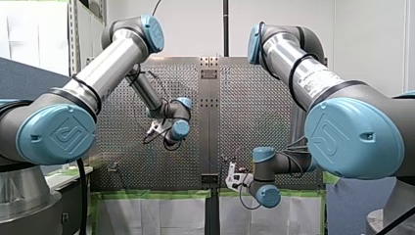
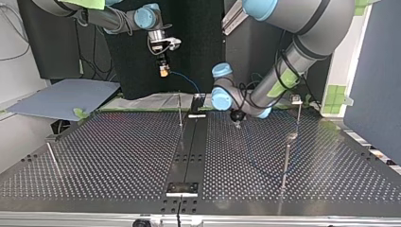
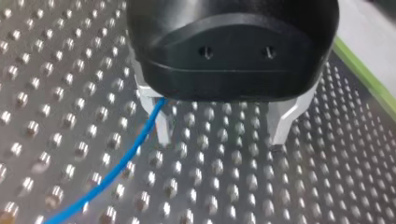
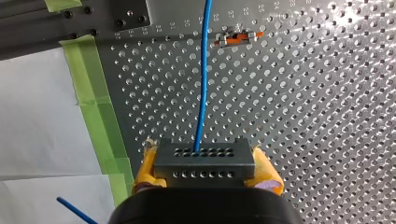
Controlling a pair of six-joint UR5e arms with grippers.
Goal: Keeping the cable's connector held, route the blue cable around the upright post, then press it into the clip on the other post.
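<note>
Now: your right gripper (image 4: 205, 156) clamps the connector (image 4: 205, 169) above the taped edge of the table (image 4: 303, 116); blue cable (image 4: 201, 107) runs from it, likely light, limp, slippery; your left gripper (image 3: 223, 130) gapes wide, cable beside one finger (image 3: 162, 128); grip there, loosely, to slide.

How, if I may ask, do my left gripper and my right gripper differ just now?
My left gripper has bare metal jaws, standing open; my right gripper has yellow-padded jaws shut on the connector. The left hangs low over the table; the right is raised well above it. The blue cable runs by both.
</note>
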